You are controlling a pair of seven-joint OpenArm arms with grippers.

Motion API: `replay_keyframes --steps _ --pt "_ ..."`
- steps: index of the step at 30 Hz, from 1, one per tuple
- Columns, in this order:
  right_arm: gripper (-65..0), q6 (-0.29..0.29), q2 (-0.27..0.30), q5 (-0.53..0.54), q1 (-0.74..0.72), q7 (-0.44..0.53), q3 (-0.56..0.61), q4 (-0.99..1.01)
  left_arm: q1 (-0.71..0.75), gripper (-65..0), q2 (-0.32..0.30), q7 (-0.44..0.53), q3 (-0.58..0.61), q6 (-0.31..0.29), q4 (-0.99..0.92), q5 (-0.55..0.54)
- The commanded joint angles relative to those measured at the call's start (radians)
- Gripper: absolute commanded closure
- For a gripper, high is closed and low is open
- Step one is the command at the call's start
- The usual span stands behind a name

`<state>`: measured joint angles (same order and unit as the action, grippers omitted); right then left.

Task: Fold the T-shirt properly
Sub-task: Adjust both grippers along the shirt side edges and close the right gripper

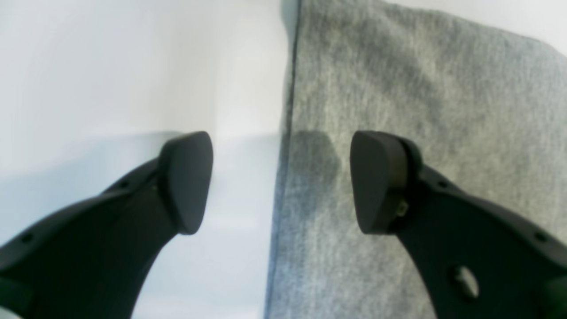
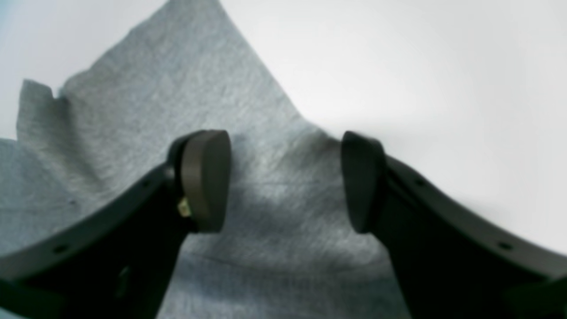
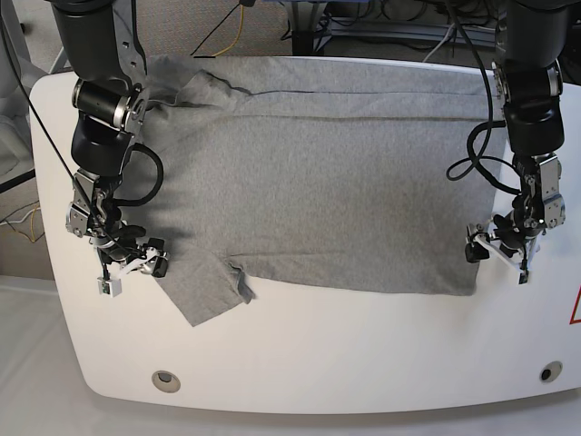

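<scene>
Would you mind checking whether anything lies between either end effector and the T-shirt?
Nothing visible does. The left end effector straddles the T-shirt edge, open, and the right end effector hangs open directly over the grey cloth.

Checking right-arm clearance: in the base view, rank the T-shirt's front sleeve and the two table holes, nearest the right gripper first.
From the right gripper:
1. Front sleeve, just beside it.
2. Near hole, in front of it, same side.
3. Far hole, opposite front corner.
</scene>
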<state>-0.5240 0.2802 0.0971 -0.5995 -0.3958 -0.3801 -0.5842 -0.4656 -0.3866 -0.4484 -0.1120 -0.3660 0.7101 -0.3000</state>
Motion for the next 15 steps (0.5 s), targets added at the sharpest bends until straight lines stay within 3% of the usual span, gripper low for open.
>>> replay_keyframes --steps 1,15 --pt "-38.1 -0.017 -0.004 0.009 -0.036 0.02 0.009 -0.009 -0.037 -46.1 -0.018 0.025 -0.001 -0.003 0.023 -0.014" --pt "-37.9 -0.01 -0.016 0.015 -0.022 0.006 -0.004 -0.001 -0.051 -46.2 -0.023 0.016 0.028 0.002 0.023 -0.016"
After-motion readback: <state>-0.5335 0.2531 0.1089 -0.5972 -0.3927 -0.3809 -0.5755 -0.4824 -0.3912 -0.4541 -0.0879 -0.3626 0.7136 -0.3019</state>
